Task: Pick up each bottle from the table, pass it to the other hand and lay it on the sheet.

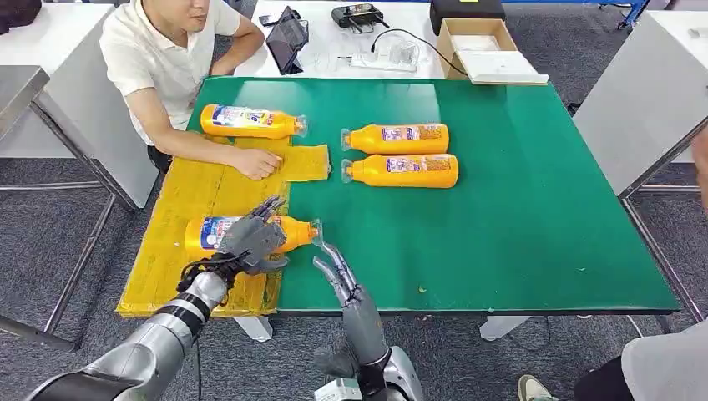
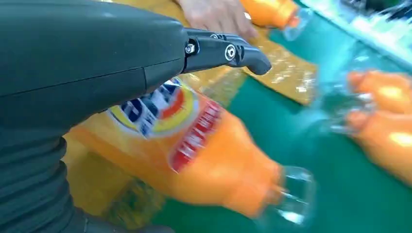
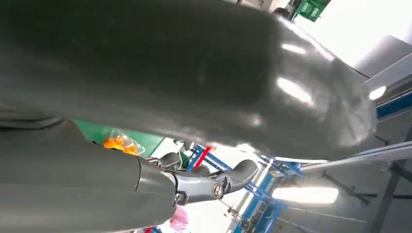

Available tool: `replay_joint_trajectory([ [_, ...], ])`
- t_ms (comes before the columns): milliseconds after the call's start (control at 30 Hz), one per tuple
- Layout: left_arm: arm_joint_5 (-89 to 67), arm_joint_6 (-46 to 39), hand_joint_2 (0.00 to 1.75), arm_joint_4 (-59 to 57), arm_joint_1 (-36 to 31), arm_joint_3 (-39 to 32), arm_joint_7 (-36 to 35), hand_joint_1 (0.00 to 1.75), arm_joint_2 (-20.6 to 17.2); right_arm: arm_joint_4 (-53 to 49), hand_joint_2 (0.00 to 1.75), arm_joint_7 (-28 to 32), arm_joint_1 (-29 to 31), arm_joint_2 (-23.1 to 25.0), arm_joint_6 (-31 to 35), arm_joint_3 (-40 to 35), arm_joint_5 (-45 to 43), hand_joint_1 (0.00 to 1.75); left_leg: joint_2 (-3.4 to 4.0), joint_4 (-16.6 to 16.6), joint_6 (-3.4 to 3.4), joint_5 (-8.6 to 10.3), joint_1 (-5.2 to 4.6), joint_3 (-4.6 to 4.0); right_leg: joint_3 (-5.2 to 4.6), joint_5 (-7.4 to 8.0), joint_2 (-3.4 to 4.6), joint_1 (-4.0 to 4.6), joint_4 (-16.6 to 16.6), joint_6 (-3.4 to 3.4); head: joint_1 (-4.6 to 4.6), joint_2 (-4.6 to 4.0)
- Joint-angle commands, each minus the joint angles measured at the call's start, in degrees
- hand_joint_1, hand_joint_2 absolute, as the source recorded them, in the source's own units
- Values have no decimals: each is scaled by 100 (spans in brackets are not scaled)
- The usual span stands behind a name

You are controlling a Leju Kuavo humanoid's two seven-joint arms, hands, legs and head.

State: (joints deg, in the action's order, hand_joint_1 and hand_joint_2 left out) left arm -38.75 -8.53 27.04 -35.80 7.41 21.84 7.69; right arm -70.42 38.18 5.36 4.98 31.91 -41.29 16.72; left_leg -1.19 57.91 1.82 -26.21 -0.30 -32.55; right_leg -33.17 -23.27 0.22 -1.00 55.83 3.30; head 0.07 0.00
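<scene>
Head view: table (image 1: pixel 518 209) w/ sheet (image 1: pixel 179 242) at its left edge, bottle (image 1: pixel 250 232) lying there under open left hand (image 1: pixel 250 238), right hand (image 1: pixel 338 271) spread, empty; risk: cap overhangs sheet, could roll off.

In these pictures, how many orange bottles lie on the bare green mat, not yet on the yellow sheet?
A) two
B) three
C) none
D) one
A: two bottles lie side by side on the green mat, while the far bottle rests by the yellow sheet next to the person's hand, and the left hand is open above another bottle lying over the sheet's edge.
</scene>
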Motion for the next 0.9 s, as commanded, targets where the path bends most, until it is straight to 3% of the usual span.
replay_joint_trajectory([
  [33, 94, -190, 175, 295, 308, -344, 170, 0, 108, 300, 0, 182, 174, -172, 69, -269, -36, 0, 19, -5, -13, -3, 7, 6, 3, 2, 8, 9, -7, -15, -2, 0],
  [567, 255, -356, 175, 462, 384, -391, 358, 0, 159, 290, 0, 182, 162, -181, 100, -282, -30, 0, 12, -2, -7, -2, 5, -8, -12, 1, 5, 6, -3, -9, -2, -2],
  [700, 2063, 432, 175, 1886, 1082, -714, 1062, 0, 380, 162, 0, 182, 76, -223, 225, -315, -13, 0, 18, -4, -9, -4, 5, -7, -13, 1, 9, 7, -5, -11, -2, 0],
  [767, 3350, 1039, 175, 2776, 1469, -721, 860, 0, 478, -68, 0, 182, 52, -319, 670, -451, 110, 0, 17, -2, -9, -6, 6, -11, -16, -2, 6, 7, -4, -12, -2, 0],
  [800, 4223, 1377, 175, 3371, 1689, -648, 670, 0, 491, -86, 175, 182, 57, -365, 809, -517, 161, 0, 20, 0, -12, -11, 8, -8, -13, -6, 7, 11, -3, -16, -2, 0],
  [900, 5788, 1774, 175, 4382, 2070, -445, 368, 0, 404, -340, 175, 182, -52, -367, 809, -372, 109, 0, 28, 7, -10, -14, 8, -26, -34, -6, 16, 10, 4, -13, -2, 0],
])
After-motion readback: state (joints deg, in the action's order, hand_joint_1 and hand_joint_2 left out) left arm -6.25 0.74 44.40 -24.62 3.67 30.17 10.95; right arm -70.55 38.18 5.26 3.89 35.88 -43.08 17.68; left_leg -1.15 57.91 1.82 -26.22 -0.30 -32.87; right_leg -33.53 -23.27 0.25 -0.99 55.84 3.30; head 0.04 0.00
